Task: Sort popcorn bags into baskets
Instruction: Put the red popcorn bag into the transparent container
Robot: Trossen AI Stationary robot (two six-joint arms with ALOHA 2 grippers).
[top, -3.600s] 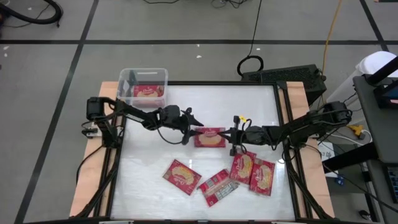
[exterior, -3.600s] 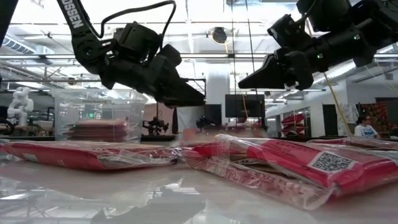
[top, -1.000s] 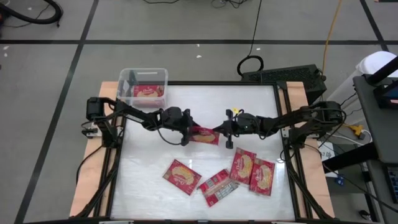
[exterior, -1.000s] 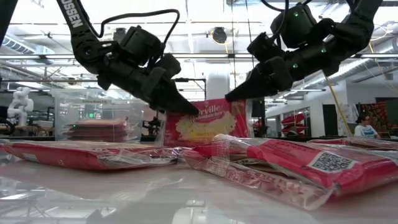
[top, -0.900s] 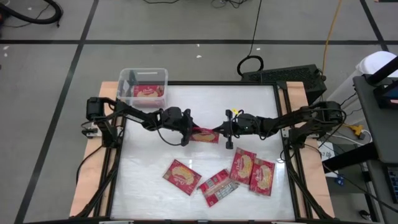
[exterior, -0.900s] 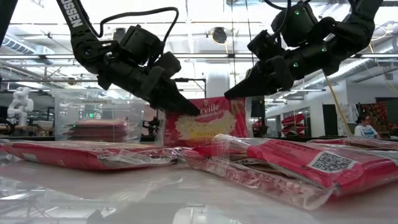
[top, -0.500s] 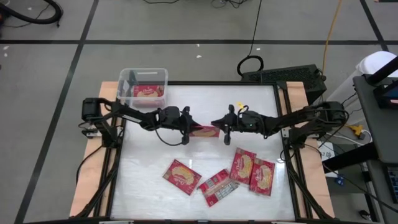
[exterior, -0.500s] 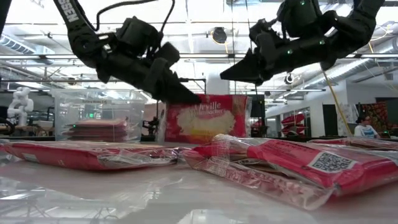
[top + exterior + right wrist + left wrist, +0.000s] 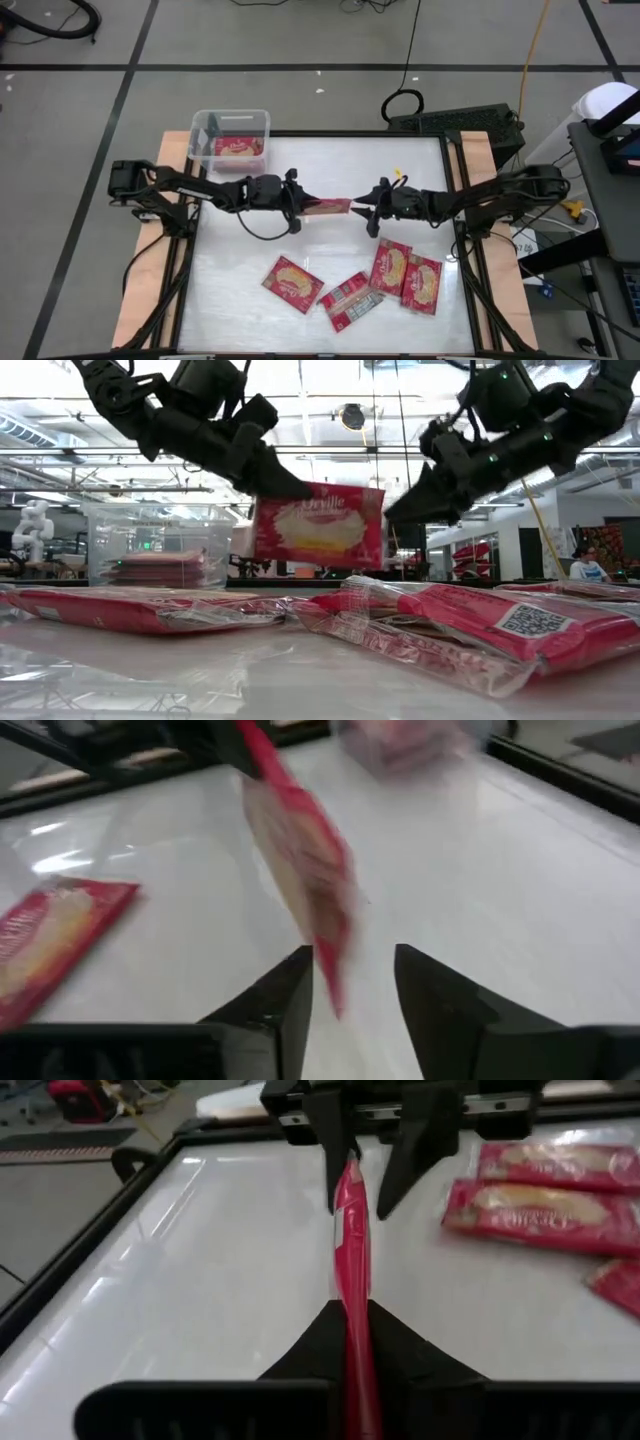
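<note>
Bench: white bench point(image 9: 240, 260) inside a dark frame, standing on a grey floor crossed by dark tape lines; an open workshop is showing beyond it in the low view.
Step in hand: the left arm is holding up one popcorn bag point(image 9: 318, 525) over mid-bench, and the right gripper is opening to take its free end.
Left pincer: left pincer point(image 9: 297, 204) is clenching one short edge of the bag, which is hanging on edge above mid-bench, clear of the surface.
Right pincer: right pincer point(image 9: 361, 205) is standing just off the bag's other end with jaws parted, and appears to be not yet gripping; the right wrist view is smeared, so actual contact is hard to judge.
Basket: clear bin already holding at least one packet point(image 9: 238, 147), red face up.
Remaining stock: four more bags are lying near the front of the bench point(image 9: 293, 282) point(image 9: 351, 300) point(image 9: 388, 266) point(image 9: 422, 284), the right-hand pair overlapping.
Doing it well: the right arm should be moving straight in with open jaws while the left one holds still, so the loose end is not snagging.
Carry: keeping the bag high enough to clear the basket's rim.
Release: turning the bag flat over the opening, then letting go low, so it is landing on the packet inside.
Risk: a one-edge grip is letting the bag droop or twist.
</note>
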